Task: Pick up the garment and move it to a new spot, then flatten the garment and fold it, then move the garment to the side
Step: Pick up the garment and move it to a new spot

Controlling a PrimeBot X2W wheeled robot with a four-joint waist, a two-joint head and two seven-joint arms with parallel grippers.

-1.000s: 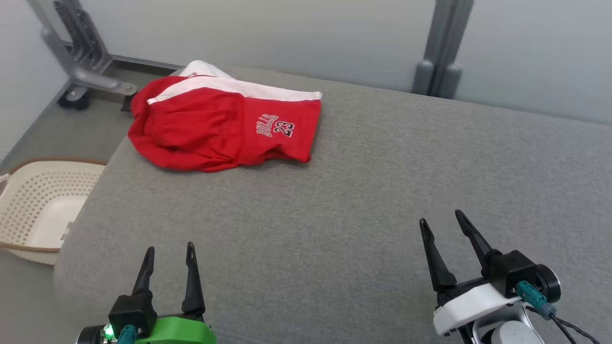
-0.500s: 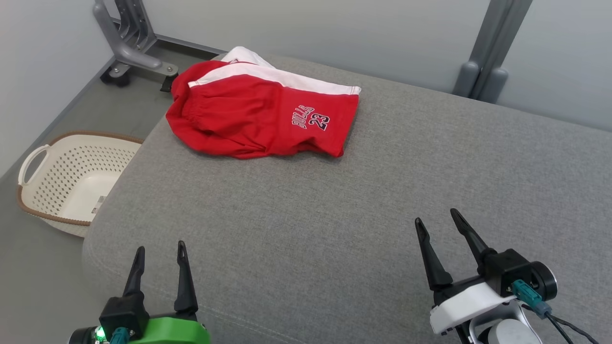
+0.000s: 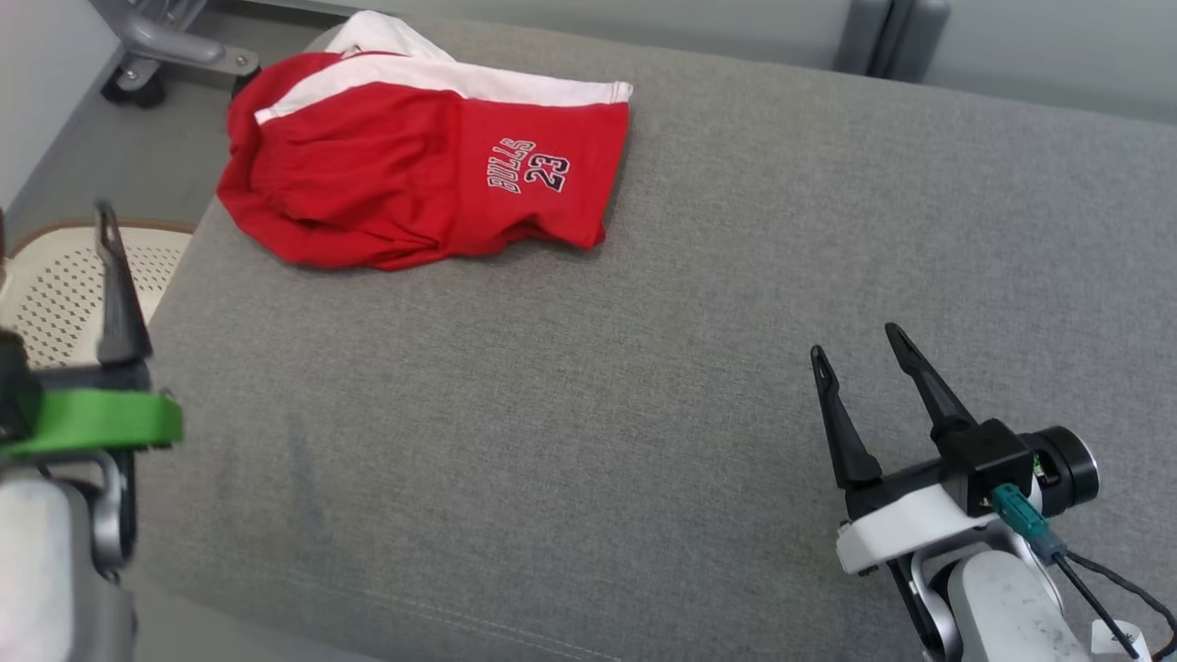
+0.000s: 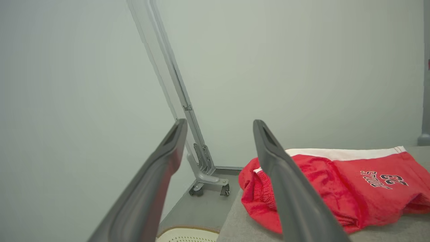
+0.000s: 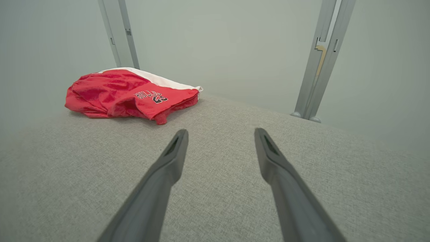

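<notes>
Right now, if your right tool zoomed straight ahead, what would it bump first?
Probably nothing soon: the right tool points over bare grey cushion; the red shorts lie off to its left. Depth unclear.

Grey fabric bed (image 3: 644, 414); red-and-white garment (image 3: 405, 184) crumpled at far left corner, partly overhanging edge.

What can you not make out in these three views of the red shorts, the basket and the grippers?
Red shorts: head view, underside and lower layers hidden by their own folds.
Basket: head view, cut off by the left edge, partly behind the left gripper.
Head view: left gripper blurred, its second finger cut by the left edge.
</notes>
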